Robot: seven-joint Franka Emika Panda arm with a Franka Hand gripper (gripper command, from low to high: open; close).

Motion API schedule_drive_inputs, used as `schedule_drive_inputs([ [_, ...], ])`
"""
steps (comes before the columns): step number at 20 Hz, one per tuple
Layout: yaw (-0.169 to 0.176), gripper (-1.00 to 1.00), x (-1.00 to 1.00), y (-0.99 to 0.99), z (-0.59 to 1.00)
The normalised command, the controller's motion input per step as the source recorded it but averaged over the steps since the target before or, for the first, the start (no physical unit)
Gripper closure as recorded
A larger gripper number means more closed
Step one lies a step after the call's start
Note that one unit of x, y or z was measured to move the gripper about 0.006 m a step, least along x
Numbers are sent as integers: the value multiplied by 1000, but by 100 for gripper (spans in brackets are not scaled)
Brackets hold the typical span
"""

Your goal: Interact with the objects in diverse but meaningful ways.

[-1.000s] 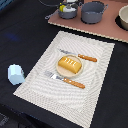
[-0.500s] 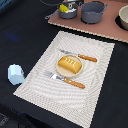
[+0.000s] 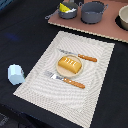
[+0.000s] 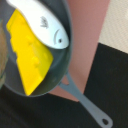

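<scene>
A big dark table (image 3: 25, 30) fills the exterior view. On it lies a pale woven placemat (image 3: 95, 82), and behind that a pinkish-brown mat (image 3: 107, 30).

On the pinkish-brown mat stand the pots. A grey pot (image 3: 93, 12) sits in the middle of the far edge; what is inside it cannot be seen. Just to the exterior view's left of it is a small grey pan (image 3: 68, 11) with the yellow cheese wedge (image 3: 65, 7) in it. The wrist view looks right down into this pan (image 4: 64, 70). The cheese wedge (image 4: 29, 55) lies flat inside, with small holes in its side. The white fish (image 4: 42, 22) lies beside it, touching it — its eye end points toward the pan's rim, above the root of the long handle (image 4: 87, 102). Fish and cheese lie side by side the long way. A pale bowl (image 3: 123, 17) shows at the exterior view's right edge.

In the middle of the placemat is a small plate (image 3: 59, 72) with the golden-brown bread loaf (image 3: 70, 64) on it. A knife (image 3: 77, 55) lies behind the plate and a fork (image 3: 65, 80) in front, both with orange handles pointing to the exterior view's right.

The pale blue block (image 3: 15, 74) stands on the table just off the placemat.

The arm cannot be seen. The gripper's jaws do not show, so it cannot be told if they are wide or closed.
</scene>
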Motion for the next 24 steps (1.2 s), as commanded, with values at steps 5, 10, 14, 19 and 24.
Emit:
schedule_drive_inputs([
  [5,-52,-100,733,-732,26],
  [10,-47,-100,717,-745,0],
  [14,-45,-100,717,-749,0],
  [19,-37,-100,631,-773,8],
  [24,-11,-100,563,-833,82],
])
